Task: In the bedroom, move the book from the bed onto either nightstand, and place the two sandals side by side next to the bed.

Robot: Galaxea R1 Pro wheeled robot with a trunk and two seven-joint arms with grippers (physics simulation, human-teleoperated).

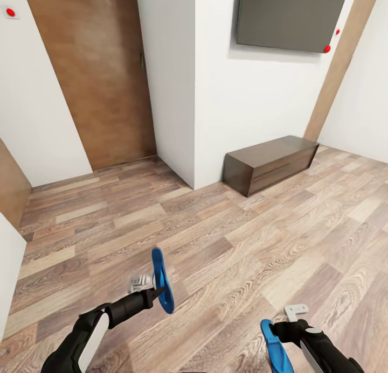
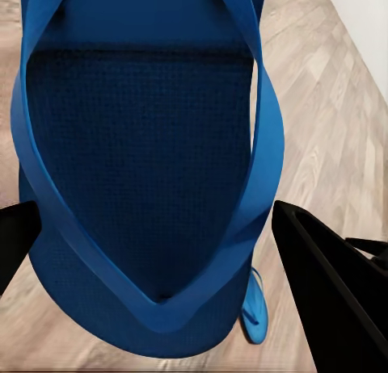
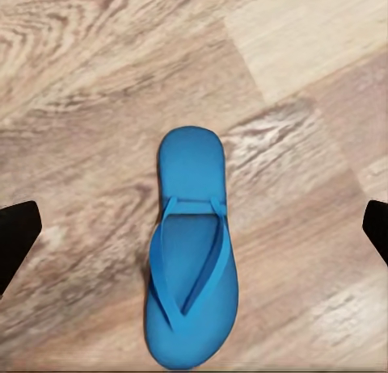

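Wood-plank floor (image 1: 226,244) fills most of the head view, ending at white walls, a brown wooden door (image 1: 94,71) at the far left and a long low dark brown bench (image 1: 269,163) against the wall to the right. A dark flat panel (image 1: 291,15) hangs on the wall above the bench.

The left pincer (image 1: 157,293) reaches forward from the lower left, clamped on one bright blue sandal (image 1: 161,280), which stands on edge above the floor, its sole upright. In the left wrist view this sandal (image 2: 145,171) hangs directly between the two black fingers (image 2: 331,284), its strap side facing the camera, and a sliver of the other sandal (image 2: 256,308) shows beyond it.

The right pincer (image 1: 283,330) sits at the lower right with the second sandal (image 1: 273,347) just at its tip. In the right wrist view that second sandal (image 3: 191,248) appears flat against the planks, strap side up, centred between the fingers (image 3: 16,236), which stand wide apart at the two edges and do not touch it. Whether it rests on the floor cannot be told.
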